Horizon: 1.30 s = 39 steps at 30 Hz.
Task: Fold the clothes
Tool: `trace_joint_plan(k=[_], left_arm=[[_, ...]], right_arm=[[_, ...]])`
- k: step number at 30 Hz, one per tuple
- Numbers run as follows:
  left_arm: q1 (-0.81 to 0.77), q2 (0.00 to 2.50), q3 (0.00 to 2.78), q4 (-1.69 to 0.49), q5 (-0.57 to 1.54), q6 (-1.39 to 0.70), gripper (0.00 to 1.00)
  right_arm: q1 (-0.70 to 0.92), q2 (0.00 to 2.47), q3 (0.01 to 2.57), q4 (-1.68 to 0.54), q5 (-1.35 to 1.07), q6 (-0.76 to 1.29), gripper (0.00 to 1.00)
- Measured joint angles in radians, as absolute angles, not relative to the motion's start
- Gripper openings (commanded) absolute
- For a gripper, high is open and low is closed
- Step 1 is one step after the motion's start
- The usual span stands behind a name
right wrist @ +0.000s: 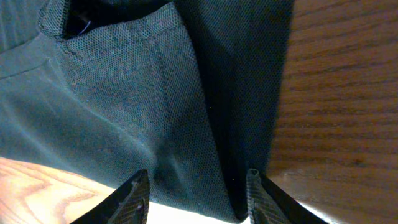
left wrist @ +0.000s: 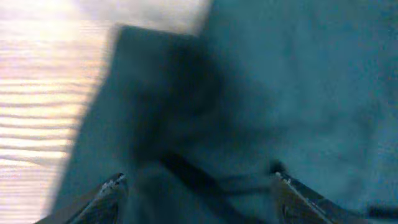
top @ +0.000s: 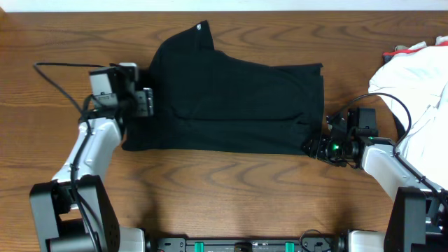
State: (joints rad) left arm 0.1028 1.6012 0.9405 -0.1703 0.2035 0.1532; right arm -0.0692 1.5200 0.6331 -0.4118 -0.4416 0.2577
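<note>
Black shirt spread on wooden table; left claw apart over it; right claw: apart at its near right corner.

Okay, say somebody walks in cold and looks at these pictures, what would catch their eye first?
The black shirt, partly folded, lies across the middle of the wooden table. The left gripper sits at its left edge and the right gripper at its near right corner, both with jaws apart. A heap of white cloth fills the table's far right edge.
</note>
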Motion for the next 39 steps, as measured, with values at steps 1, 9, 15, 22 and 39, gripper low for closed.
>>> trace_joint_plan(k=[1,9,15,22,39], left_arm=[[0.079,1.603,0.941,-0.193,0.208,0.151,0.67],[-0.022,1.697,0.941,-0.228,0.23,0.15,0.56],[-0.021,1.767,0.941,-0.227,0.226,0.15,0.55],[-0.022,1.77,0.941,-0.207,0.228,0.146,0.5],[-0.024,1.762,0.941,-0.195,0.287,0.123,0.06]], right_arm=[[-0.069,1.52,0.633,-0.412,-0.442,0.258,0.5],[-0.069,1.52,0.633,-0.412,-0.442,0.258,0.5],[-0.069,1.52,0.633,-0.413,-0.442,0.258,0.5],[-0.069,1.52,0.633,-0.413,-0.444,0.258,0.51],[-0.069,1.52,0.633,-0.412,-0.448,0.258,0.53]])
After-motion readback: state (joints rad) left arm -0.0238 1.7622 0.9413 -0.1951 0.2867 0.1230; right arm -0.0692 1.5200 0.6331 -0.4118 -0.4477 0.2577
